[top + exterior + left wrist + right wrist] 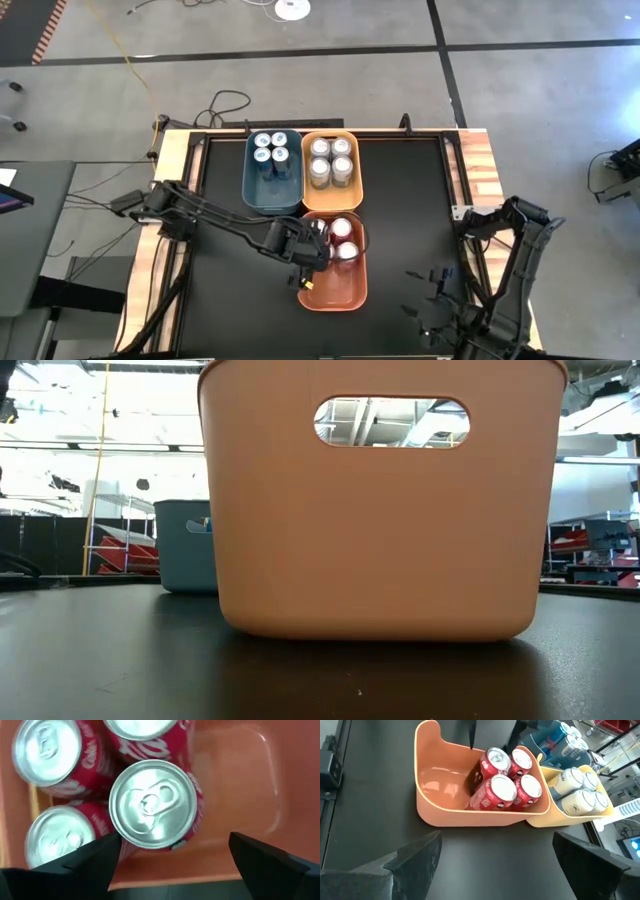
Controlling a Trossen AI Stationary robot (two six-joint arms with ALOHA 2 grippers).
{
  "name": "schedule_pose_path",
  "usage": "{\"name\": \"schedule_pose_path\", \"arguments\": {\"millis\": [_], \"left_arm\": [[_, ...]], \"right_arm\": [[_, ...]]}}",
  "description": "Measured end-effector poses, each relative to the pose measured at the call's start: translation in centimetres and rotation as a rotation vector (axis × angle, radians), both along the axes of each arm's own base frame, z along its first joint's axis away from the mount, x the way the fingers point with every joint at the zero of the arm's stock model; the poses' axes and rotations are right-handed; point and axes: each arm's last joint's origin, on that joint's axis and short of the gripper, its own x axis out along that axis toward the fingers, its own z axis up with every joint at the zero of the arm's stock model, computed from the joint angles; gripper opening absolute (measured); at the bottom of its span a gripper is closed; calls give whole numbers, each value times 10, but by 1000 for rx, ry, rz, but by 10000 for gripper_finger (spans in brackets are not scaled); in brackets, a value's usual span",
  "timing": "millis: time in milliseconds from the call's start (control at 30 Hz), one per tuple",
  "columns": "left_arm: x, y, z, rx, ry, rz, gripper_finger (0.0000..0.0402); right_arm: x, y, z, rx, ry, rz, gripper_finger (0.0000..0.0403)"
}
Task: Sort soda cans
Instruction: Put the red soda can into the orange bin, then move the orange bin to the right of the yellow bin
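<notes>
Several red soda cans (507,777) stand together in the far half of the orange bin (335,290). My left gripper (312,268) hangs open over them, slanting down. Its two fingers stand on either side of the nearest red can (152,802), just short of that can's silver top. Several dark blue cans (272,147) fill the teal bin (270,190), and silver cans (331,160) the yellow-orange bin (352,190). My right gripper (428,297) waits open over the near right of the table, facing the orange bin.
The three bins stand close together at the table's middle and far side. In the low view the orange bin's near wall (380,510) blocks most of the sight, with the teal bin (190,545) behind it. The near half of the orange bin's floor (440,777) is bare.
</notes>
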Motion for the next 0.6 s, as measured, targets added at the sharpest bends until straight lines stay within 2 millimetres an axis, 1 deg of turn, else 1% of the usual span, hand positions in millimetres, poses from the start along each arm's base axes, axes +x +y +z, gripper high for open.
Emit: {"name": "schedule_pose_path", "arguments": {"millis": [200, 367, 467, 600], "left_arm": [[3, 3, -5, 6, 19, 0, 368], [-2, 4, -7, 13, 72, 19, 369], [-4, 1, -1, 16, 85, 29, 370], [-13, -4, 17, 35, 31, 39, 370]], "right_arm": [[0, 0, 0, -1, 1, 0, 400], [1, -1, 0, -4, -3, -3, 400], [6, -4, 1, -26, -25, -13, 400], [22, -15, 2, -80, -61, -48, 400]]}}
